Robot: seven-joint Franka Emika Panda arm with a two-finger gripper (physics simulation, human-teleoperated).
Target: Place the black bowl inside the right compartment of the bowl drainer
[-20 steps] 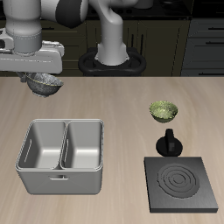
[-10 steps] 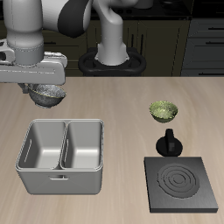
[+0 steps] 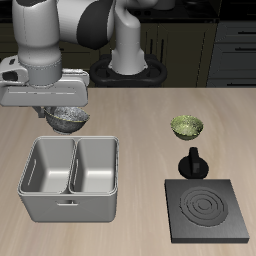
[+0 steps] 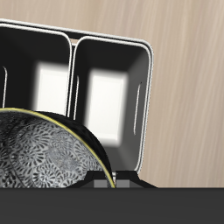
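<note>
The black bowl [image 3: 66, 119], dark outside and speckled grey-white inside, hangs in the air just behind the bowl drainer's [image 3: 30, 195] back rim. My gripper [image 3: 60, 107] is shut on the bowl's rim from above. The bowl hovers mostly over the back of the basin farther from the stove, close to the dividing wall [image 3: 73, 165]. In the wrist view the bowl [image 4: 39, 157] fills the foreground, and both grey basins of the drainer [image 4: 150, 96] lie below and beyond it. Both basins hold nothing. My fingertips are mostly hidden by the hand.
A yellow-green bowl [image 3: 186, 126] sits on the table beside the drainer. A black knob-like object [image 3: 192, 162] stands just behind the flat black stove plate [image 3: 207, 211] near the front edge. The robot base [image 3: 128, 68] stands at the back.
The arm has carried the black bowl forward, downward and sideways toward the drainer, from well behind it to just above its back rim. Nothing else moved.
</note>
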